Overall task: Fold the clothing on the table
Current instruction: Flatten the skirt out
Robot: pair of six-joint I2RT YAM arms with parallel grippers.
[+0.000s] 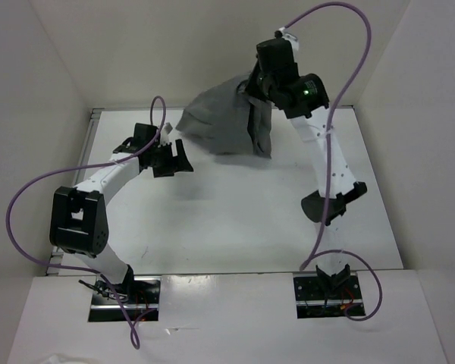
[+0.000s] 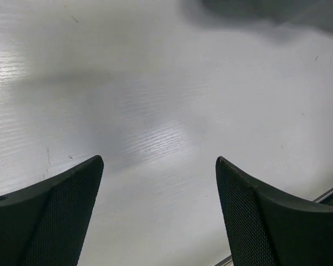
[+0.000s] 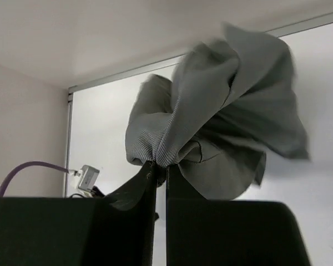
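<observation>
- Plainly pinches the clothing point(image 3: 222, 111) in the right tool point(image 3: 161, 169), with jaws all but closed on a gathered knot of grey fabric.
- Holds that garment lifted toward 12 o'clock of the worktop point(image 1: 235, 227), draping from about 1 o'clock down toward 11 o'clock in the top view. Cannot tell whether the lower edge touches the surface.
- Keeps the left tool point(image 1: 173, 158) spread wide with nothing in it, low over bare surface at 9 o'clock of the cloth and apart from it.
- Judging by the sag and loose pleats, handles as light and limp, not fragile. Gives nothing stiff to push against and likely collapses wherever unsupported.
- Better taken at a corner or hem than at a bunched middle. Seems gripped at a bunch now, so probably needs spreading flat before any fold.
- For a second hold, suggests the free hanging edge on the 10 o'clock side, nearest the left tool.
- Offers a glossy, smooth white surface, probably low in friction. Should let the cloth slide and flatten when dragged, but may also let a folded layer slip.
- Shows white walls point(image 1: 53, 76) closing in at 9, 12 and 3 o'clock, with the garment close to the 12 o'clock one. Leaves little room to swing there, more toward the centre and 6 o'clock.
- Shows purple cables point(image 1: 356, 45) looping over both arms, which could catch a raised fold.
</observation>
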